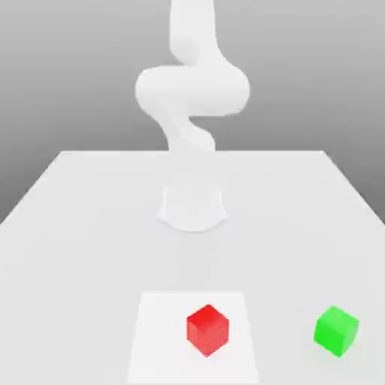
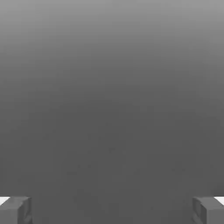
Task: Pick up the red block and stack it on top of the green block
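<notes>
Approach step, nothing grasped. My pincer [image 2: 112, 210] stands wide, holding nothing. Small red cube [image 1: 207, 328] sits on the pale tabletop [image 1: 75, 225], apparently untouched; small green cube [image 1: 335, 328] well apart. Next: descend over red.

We see the arm [image 1: 192, 83] cut off above the table [image 1: 75, 225], and both fingertips [image 2: 15, 210] (spread wide) clipped by the frame.
</notes>
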Controlling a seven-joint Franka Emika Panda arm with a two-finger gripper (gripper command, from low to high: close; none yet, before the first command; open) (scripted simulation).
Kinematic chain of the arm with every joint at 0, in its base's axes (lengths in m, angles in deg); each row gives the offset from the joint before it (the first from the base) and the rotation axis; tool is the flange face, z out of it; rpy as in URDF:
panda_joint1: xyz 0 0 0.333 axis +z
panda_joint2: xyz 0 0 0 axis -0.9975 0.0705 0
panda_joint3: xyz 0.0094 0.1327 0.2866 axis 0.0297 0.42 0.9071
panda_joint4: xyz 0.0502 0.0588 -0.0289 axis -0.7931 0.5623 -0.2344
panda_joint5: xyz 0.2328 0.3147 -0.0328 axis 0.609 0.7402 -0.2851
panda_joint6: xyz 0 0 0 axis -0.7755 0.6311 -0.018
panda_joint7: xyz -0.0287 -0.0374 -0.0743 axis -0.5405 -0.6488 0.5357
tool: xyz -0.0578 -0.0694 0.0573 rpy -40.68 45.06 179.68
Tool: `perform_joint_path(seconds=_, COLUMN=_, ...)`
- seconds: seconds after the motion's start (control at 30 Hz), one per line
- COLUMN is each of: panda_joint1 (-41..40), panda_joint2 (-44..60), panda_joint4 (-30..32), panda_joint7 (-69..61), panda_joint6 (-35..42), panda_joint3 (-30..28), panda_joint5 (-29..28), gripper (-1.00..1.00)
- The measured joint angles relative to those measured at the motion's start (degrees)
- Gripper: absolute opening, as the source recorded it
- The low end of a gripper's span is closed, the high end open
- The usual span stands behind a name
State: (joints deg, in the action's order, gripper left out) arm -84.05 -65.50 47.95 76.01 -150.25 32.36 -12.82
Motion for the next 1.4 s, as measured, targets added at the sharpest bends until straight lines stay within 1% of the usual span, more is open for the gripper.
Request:
perform_joint_path(seconds=0.37, panda_joint1=6.6, panda_joint2=23.3, panda_joint4=9.4, panda_joint7=-18.9, panda_joint6=-11.7, panda_joint3=-4.8, panda_joint5=2.2, gripper=0.0)
perform_joint_path(seconds=0.57, panda_joint1=8.2, panda_joint2=35.7, panda_joint4=14.5, panda_joint7=-28.7, panda_joint6=-18.0, panda_joint3=-5.2, panda_joint5=3.0, gripper=0.0)
perform_joint_path(seconds=0.7, panda_joint1=8.4, panda_joint2=43.9, panda_joint4=17.9, panda_joint7=-34.0, panda_joint6=-22.3, panda_joint3=-5.0, panda_joint5=1.7, gripper=0.0)
perform_joint_path(seconds=0.9, panda_joint1=6.6, panda_joint2=56.3, panda_joint4=17.0, panda_joint7=-37.4, panda_joint6=-32.1, panda_joint3=-2.6, panda_joint5=4.3, gripper=0.0)
perform_joint_path(seconds=0.93, panda_joint1=6.3, panda_joint2=57.5, panda_joint4=16.8, panda_joint7=-37.6, panda_joint6=-33.2, panda_joint3=-2.2, panda_joint5=4.7, gripper=-1.0)
perform_joint_path(seconds=1.17, panda_joint1=6.2, panda_joint2=57.4, panda_joint4=16.9, panda_joint7=-37.5, panda_joint6=-33.0, panda_joint3=-2.2, panda_joint5=4.5, gripper=-1.0)
perform_joint_path(seconds=1.33, panda_joint1=7.0, panda_joint2=48.4, panda_joint4=18.2, panda_joint7=-35.4, panda_joint6=-25.4, panda_joint3=-3.6, panda_joint5=1.6, gripper=-1.0)
perform_joint_path(seconds=1.4, panda_joint1=9.2, panda_joint2=46.5, panda_joint4=17.1, panda_joint7=-34.4, panda_joint6=-22.4, panda_joint3=-1.9, panda_joint5=0.8, gripper=-1.0)
